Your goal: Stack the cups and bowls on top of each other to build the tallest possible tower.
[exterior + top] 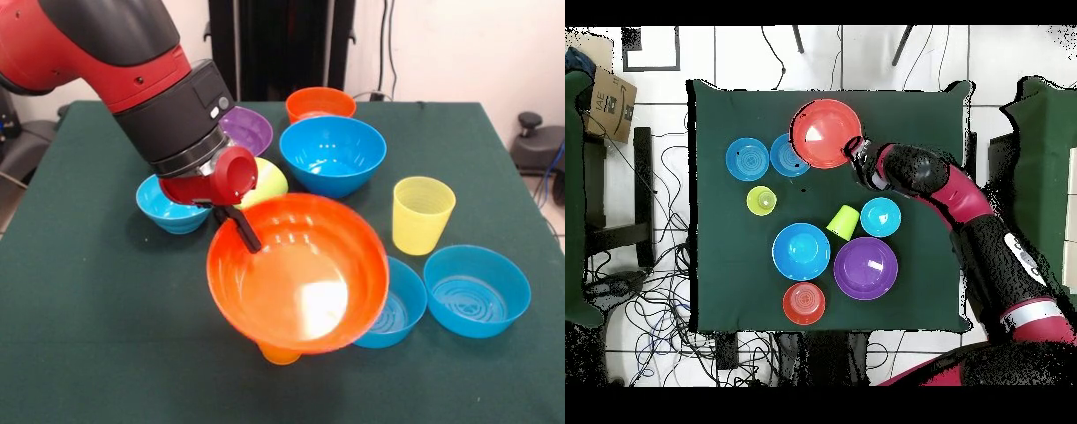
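Observation:
The large orange bowl [297,269] tilts toward the camera on top of an orange cup [281,354], of which only the base shows. My gripper [238,225] is at the bowl's far-left rim, with one black finger [247,235] inside the bowl and the other hidden behind the wall; it looks shut on the rim. In the overhead view the gripper [860,160] is at the edge of the orange bowl [826,133]. The large blue bowl [333,155] stands alone on the table behind. The lime green cup [265,181] lies on its side behind my gripper.
The pale yellow cup [422,214] stands upright to the right. Two medium blue bowls [397,307] [477,290] sit at the right front, one touching the orange bowl. A small blue bowl [172,205], the purple bowl [247,130] and a small orange bowl [320,104] lie farther back.

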Controlling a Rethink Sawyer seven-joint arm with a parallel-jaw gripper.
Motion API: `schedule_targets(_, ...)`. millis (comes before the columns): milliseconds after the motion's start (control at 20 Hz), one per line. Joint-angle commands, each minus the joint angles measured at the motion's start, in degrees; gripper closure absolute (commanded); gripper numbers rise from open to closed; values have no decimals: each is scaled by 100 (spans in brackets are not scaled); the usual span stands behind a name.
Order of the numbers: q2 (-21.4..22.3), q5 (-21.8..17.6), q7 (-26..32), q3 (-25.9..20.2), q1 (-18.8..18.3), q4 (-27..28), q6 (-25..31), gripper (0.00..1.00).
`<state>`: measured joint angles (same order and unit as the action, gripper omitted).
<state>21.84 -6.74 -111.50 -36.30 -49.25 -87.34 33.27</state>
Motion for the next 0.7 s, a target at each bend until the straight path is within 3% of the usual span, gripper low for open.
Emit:
schedule_targets(50, 83, -309, -48, 278, 187, -136, -137, 0)
schedule_targets(700, 170, -237, -156, 311, 237, -221, -55, 0)
